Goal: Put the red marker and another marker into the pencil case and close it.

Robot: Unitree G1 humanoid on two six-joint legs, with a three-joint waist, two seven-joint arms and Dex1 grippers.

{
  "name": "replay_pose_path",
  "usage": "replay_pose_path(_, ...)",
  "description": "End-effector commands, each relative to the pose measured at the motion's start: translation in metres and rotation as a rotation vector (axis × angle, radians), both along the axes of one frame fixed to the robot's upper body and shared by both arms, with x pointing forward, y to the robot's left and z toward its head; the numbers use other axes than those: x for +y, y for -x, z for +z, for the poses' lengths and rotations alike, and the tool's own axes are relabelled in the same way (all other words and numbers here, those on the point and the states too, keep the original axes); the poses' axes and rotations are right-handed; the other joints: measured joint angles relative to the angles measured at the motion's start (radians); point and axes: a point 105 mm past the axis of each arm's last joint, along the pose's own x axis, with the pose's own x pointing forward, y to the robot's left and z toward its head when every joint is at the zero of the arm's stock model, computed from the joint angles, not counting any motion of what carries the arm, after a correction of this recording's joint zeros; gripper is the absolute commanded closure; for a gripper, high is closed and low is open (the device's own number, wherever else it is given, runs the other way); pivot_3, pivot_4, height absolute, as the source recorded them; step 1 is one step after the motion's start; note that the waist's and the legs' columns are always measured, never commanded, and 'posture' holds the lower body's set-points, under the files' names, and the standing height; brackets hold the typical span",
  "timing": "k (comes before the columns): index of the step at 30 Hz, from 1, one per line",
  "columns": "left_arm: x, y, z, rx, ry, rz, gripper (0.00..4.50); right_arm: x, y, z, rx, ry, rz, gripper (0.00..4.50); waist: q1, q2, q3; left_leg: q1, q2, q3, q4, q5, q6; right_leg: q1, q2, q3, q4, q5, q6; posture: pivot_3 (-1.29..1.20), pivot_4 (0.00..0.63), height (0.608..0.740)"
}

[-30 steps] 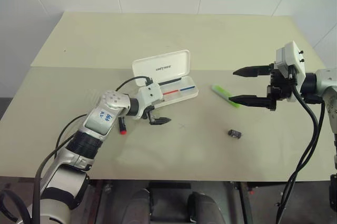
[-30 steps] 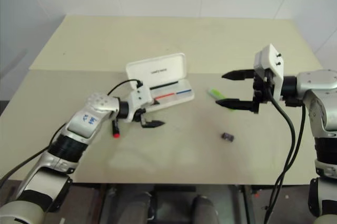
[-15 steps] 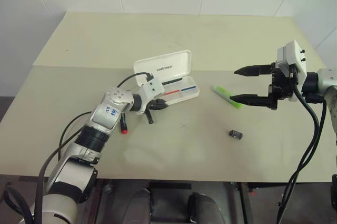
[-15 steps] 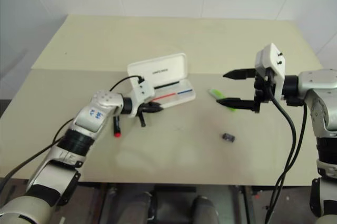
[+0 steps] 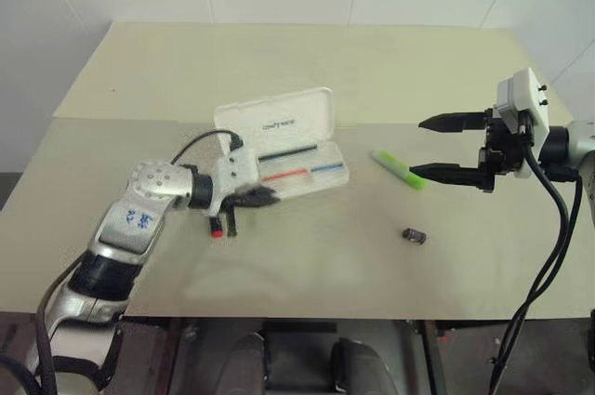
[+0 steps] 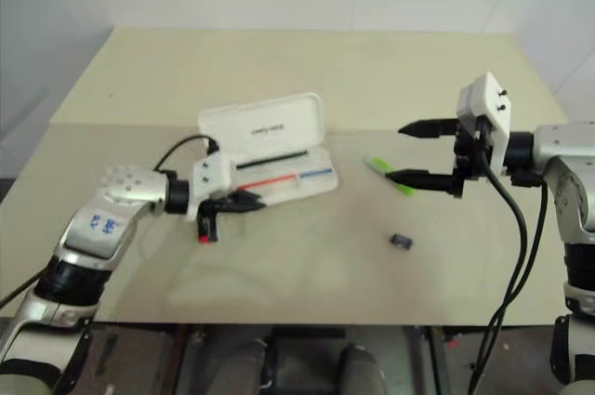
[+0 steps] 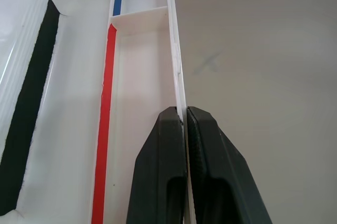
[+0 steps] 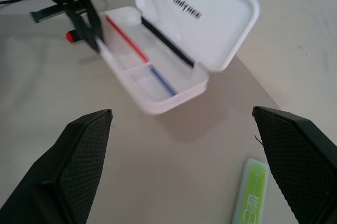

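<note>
The white pencil case (image 5: 296,175) lies open left of the table's middle, its lid (image 5: 274,121) tilted back and red and blue stripes inside. My left gripper (image 5: 266,195) is shut on the case's thin front wall (image 7: 175,71) near its left end. The red marker (image 5: 217,228) lies on the table just under that gripper's wrist, partly hidden, with its red tip (image 8: 70,36) showing. A lime-green highlighter (image 5: 400,169) lies to the right of the case. My right gripper (image 5: 416,146) hovers open beside and above the highlighter, holding nothing.
A small dark grey block (image 5: 415,235) sits on the table nearer the front edge, right of centre. The table (image 5: 307,265) is pale beige, with bare surface in front of the case and across the back.
My left gripper, open a second ago beside the case, has shut on its front wall and pulled back leftward, dragging the case a little to the left. The right arm has shifted slightly to the right.
</note>
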Motion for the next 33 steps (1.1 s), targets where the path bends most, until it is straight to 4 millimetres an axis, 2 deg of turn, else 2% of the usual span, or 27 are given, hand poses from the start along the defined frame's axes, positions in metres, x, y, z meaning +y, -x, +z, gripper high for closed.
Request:
replay_pose_path(1, -0.013, 0.020, -0.007, 0.010, -0.037, -0.075, 4.46, 0.001, 0.004, 0.010, -0.038, 0.003, 0.012, 0.00, 0.001, 0.000, 0.000, 0.000, 0.000, 0.000, 0.000, 0.000, 0.000, 0.000, 0.000, 0.000, 0.000, 0.000, 0.000, 0.00, 0.150, 0.740)
replay_pose_path(7, -0.022, 0.016, -0.024, 0.007, -0.097, -0.037, 4.46, 0.003, 0.005, 0.006, -0.032, 0.003, 0.014, 0.00, 0.000, 0.000, 0.000, 0.000, 0.000, 0.000, 0.000, 0.000, 0.000, 0.000, 0.000, 0.000, -0.001, 0.000, 0.000, 0.00, 0.150, 0.740)
replay_pose_path(10, -0.026, 0.018, -0.025, 0.017, -0.090, -0.039, 4.46, 0.002, 0.004, 0.005, -0.030, 0.007, 0.006, 0.00, 0.001, 0.000, 0.000, 0.000, 0.000, 0.000, 0.000, 0.000, 0.000, 0.000, 0.000, 0.000, -0.001, 0.000, 0.000, 0.00, 0.150, 0.740)
replay_pose_path(15, -0.023, 0.019, -0.034, 0.045, -0.127, -0.012, 4.46, 0.000, 0.004, 0.005, -0.031, 0.010, -0.003, 0.00, 0.000, 0.000, 0.000, 0.000, 0.000, 0.000, 0.000, 0.000, 0.000, 0.000, 0.000, 0.000, -0.001, 0.000, 0.000, 0.00, 0.150, 0.740)
replay_pose_path(19, -0.026, 0.021, -0.032, 0.055, -0.101, -0.002, 3.35, 0.000, 0.004, 0.004, -0.028, 0.012, -0.003, 0.00, 0.001, 0.000, 0.000, 0.000, 0.000, 0.000, 0.000, 0.000, 0.000, 0.000, 0.000, 0.000, -0.001, 0.000, 0.000, 0.00, 0.150, 0.740)
replay_pose_path(29, -0.033, 0.036, -0.016, 0.102, -0.013, -0.027, 0.12, -0.005, -0.005, -0.008, 0.007, 0.041, -0.027, 0.00, 0.000, 0.000, 0.000, 0.000, 0.000, 0.000, 0.000, 0.000, 0.000, 0.000, 0.000, 0.000, -0.001, 0.000, 0.000, 0.00, 0.150, 0.740)
replay_pose_path(33, -0.033, 0.049, -0.006, 0.138, 0.028, -0.051, 0.05, -0.011, -0.011, -0.019, 0.032, 0.062, -0.056, 0.00, 0.000, 0.000, 0.000, 0.000, 0.000, 0.000, 0.000, 0.000, 0.000, 0.000, 0.000, 0.000, -0.001, 0.000, 0.000, 0.00, 0.150, 0.740)
